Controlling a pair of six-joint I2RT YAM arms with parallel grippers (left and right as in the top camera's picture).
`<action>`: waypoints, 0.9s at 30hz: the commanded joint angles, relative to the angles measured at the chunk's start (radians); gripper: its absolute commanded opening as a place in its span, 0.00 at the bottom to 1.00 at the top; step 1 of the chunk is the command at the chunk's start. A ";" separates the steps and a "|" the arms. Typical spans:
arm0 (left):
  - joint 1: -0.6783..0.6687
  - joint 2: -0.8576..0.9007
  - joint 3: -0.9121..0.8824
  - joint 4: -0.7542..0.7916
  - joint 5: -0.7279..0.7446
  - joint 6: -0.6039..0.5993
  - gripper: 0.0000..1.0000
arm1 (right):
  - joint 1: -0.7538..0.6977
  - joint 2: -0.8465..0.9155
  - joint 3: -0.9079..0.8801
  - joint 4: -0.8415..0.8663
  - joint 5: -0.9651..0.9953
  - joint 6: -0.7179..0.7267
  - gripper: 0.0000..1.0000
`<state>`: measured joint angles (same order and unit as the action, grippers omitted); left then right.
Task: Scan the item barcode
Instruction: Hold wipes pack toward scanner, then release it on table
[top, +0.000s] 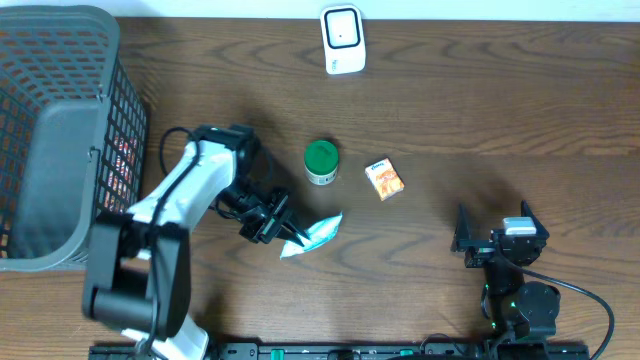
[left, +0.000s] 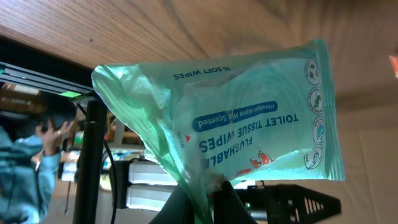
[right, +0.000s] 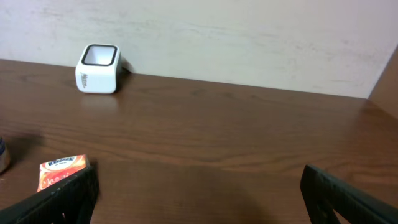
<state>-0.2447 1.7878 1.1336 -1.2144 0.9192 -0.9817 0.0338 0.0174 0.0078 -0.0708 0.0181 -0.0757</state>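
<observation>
Though far from the scanner (top: 342, 40), left claw (top: 288, 230) tight on wipes pack (top: 320, 232); right claw (top: 497, 235) agape, empty.

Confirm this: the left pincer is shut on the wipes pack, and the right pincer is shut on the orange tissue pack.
The right pincer stands open and empty; the orange tissue pack lies apart from it, as the right wrist view shows. The left pincer does grip the wipes pack.

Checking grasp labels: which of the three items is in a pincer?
The mint-green wipes pack, pinched by the left pincer; the green-lidded jar and orange tissue pack sit untouched.
</observation>
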 joint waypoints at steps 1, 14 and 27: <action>-0.008 0.082 -0.008 -0.004 0.077 0.064 0.08 | -0.013 -0.004 -0.002 -0.003 -0.002 0.016 0.99; 0.015 0.224 0.010 0.083 0.142 0.100 0.36 | -0.013 -0.004 -0.002 -0.003 -0.002 0.016 0.99; 0.016 0.183 0.213 0.079 -0.166 0.140 0.38 | -0.013 -0.004 -0.002 -0.003 -0.002 0.015 0.99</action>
<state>-0.2291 2.0155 1.2751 -1.1267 0.9394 -0.8585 0.0338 0.0174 0.0078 -0.0708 0.0181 -0.0757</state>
